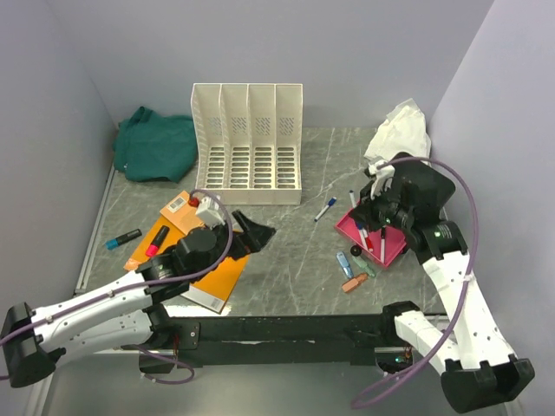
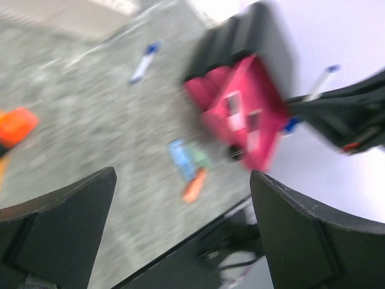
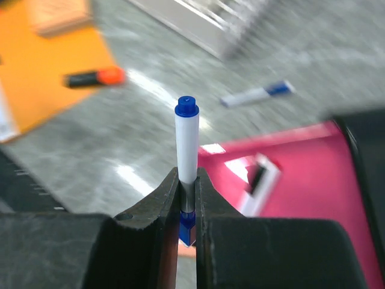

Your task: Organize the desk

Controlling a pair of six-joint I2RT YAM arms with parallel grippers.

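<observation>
The desk [image 1: 295, 260] is a dark grey-green stone-look top with scattered stationery. My right gripper [image 1: 364, 211] is shut on a white marker with blue ends [image 3: 186, 144] and holds it upright between its fingers [image 3: 157, 205], just above the left edge of a pink tray [image 3: 313, 174]. The tray [image 1: 392, 250] sits at the right front and holds several markers. My left gripper [image 1: 251, 227] is open and empty, hovering over the front left of the desk. Its view [image 2: 180, 180] looks across the desk to the pink tray [image 2: 240, 114].
A white file organizer [image 1: 247, 143] stands at the back. A green cloth [image 1: 156, 143] lies back left and a white cloth [image 1: 401, 130] back right. An orange folder [image 1: 217, 269] carries an orange highlighter [image 1: 157, 240]. A loose blue marker [image 1: 325, 208], a blue highlighter [image 1: 123, 238] and small green and orange highlighters lie around.
</observation>
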